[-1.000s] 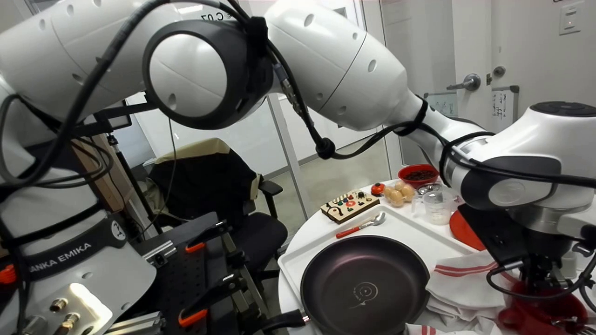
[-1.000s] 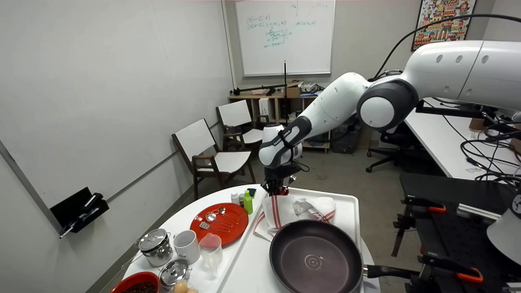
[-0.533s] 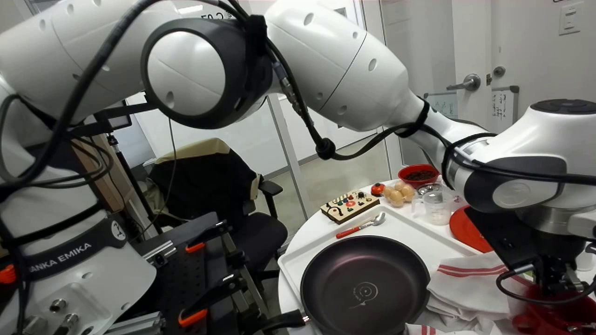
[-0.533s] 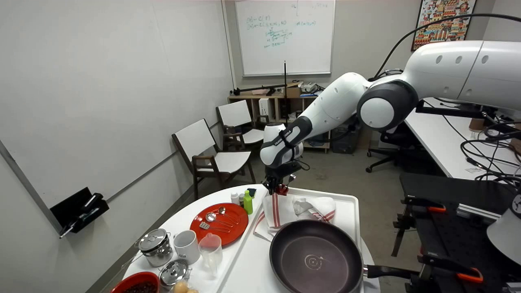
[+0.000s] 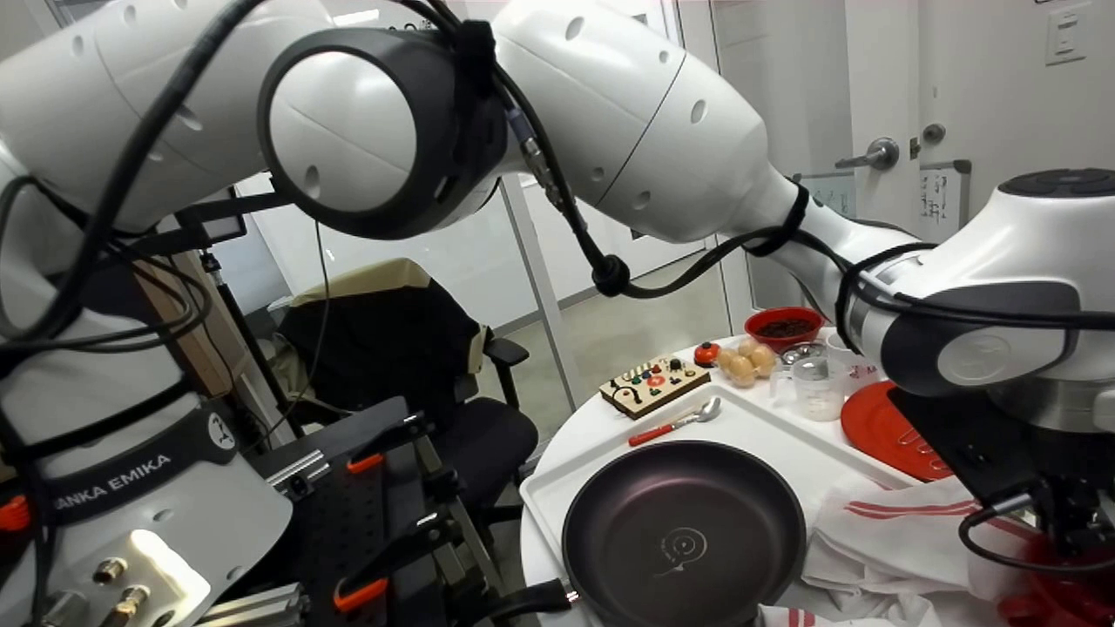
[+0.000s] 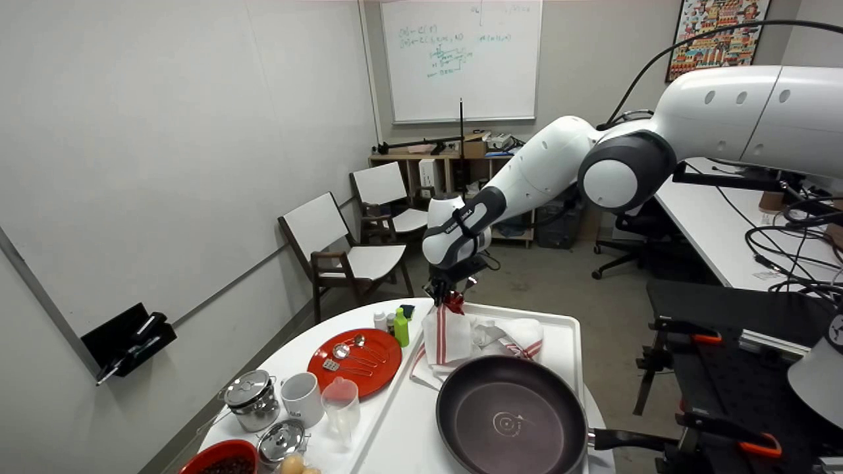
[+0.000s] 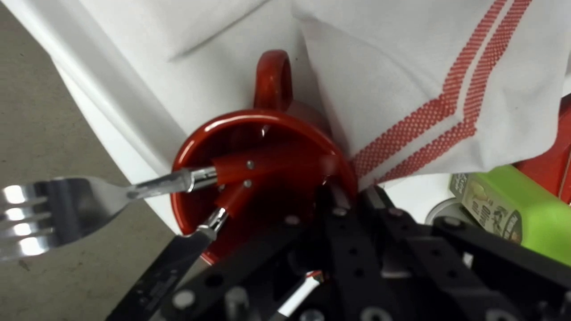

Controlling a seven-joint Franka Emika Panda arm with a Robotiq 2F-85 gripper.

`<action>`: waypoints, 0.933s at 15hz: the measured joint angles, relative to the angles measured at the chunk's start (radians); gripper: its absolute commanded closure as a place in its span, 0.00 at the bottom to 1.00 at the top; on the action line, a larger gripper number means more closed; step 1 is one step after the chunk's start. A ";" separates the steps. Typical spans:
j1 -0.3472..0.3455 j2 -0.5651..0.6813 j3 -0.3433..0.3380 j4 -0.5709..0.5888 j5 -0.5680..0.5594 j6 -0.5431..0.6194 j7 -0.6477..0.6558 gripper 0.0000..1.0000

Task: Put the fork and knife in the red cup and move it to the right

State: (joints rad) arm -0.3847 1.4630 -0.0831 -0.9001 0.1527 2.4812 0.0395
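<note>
Wrist cam: fork [image 7: 156, 186] & knife [image 7: 178, 258] in cup [image 7: 263, 117]

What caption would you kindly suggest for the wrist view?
Pincer grips the cup, with fork and knife leaning in it, handle-down.

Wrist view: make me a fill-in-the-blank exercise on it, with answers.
The mug gripped by the end effector is coloured ____.
The fork and knife lean in it, red ____ down.
The white dish towel nearby has red ____.
The bottle is ____ in colour.
Missing words: red; handles; stripes; green.
</note>
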 measured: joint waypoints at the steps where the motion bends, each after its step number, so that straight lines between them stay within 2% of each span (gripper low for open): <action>1: 0.000 0.000 -0.002 0.001 -0.003 0.005 0.000 0.98; 7: 0.031 -0.005 -0.044 -0.033 -0.048 0.094 -0.049 0.98; 14: 0.114 -0.073 -0.079 -0.257 -0.135 0.310 -0.176 0.98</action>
State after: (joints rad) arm -0.2704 1.3904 -0.1619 -1.1572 0.0180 2.7913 -0.1360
